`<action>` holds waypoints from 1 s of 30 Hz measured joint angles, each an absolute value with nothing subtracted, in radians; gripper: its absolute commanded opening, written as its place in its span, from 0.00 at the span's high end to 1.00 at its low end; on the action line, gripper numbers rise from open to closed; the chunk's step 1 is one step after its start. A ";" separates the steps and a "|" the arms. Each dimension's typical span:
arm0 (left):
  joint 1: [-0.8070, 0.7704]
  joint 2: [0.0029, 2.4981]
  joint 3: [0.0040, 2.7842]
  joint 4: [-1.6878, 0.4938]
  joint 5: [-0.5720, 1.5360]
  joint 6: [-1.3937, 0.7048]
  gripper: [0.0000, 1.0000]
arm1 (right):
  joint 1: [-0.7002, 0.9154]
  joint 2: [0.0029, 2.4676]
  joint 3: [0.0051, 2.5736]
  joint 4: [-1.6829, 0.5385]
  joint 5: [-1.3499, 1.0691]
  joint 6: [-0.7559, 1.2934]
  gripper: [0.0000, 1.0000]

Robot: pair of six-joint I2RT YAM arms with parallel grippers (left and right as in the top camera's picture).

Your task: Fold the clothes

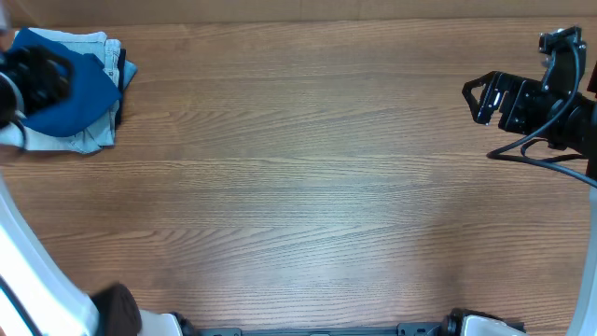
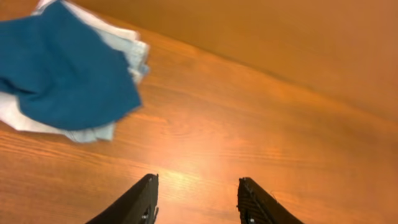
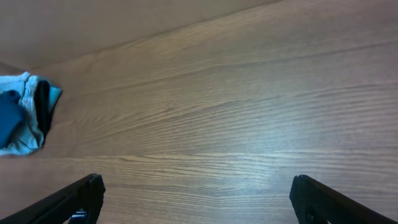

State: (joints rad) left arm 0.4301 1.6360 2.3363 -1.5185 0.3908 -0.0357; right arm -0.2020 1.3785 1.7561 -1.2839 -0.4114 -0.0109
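Note:
The clothes [image 1: 89,93], a deep teal-blue shirt, lie folded on a pile of pale denim jeans [image 1: 65,140] at the table's far left back corner. My left gripper [image 1: 56,77] hovers over the shirt's left part. In the left wrist view the shirt [image 2: 62,74] is at the upper left, and the left gripper [image 2: 198,186] is open over bare wood with nothing between its fingers. My right gripper [image 1: 474,101] stands wide open at the far right, well away from the pile. Its wrist view shows the right gripper [image 3: 196,186] over bare wood, with the shirt [image 3: 9,121] at the left edge.
The wooden table [image 1: 308,187] stretches between the two arms. The jeans [image 2: 124,46] stick out from under the shirt. The left arm's white link [image 1: 37,280] crosses the front left corner, and black base fittings [image 1: 317,329] line the front edge.

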 measured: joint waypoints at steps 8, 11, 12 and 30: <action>0.064 1.520 2.333 -1.680 0.163 0.022 0.46 | -0.188 1.378 1.756 -1.280 -0.475 -0.108 0.00; -0.087 1.489 2.313 -1.686 0.087 0.007 0.00 | -0.171 1.378 1.756 -1.272 -0.487 -0.126 0.00; -0.135 1.480 2.308 -1.687 0.062 -0.001 0.00 | -0.168 1.378 1.756 -1.269 -0.491 -0.131 0.00; -0.249 1.572 2.295 -1.687 -0.057 -0.065 0.00 | -0.167 1.378 1.756 -1.295 -0.495 -0.143 0.00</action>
State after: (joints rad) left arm -0.2493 1.5719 2.2948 -1.6875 -0.0574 -0.0647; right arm -0.1669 1.3785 1.7561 -1.2945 -0.4946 -0.1432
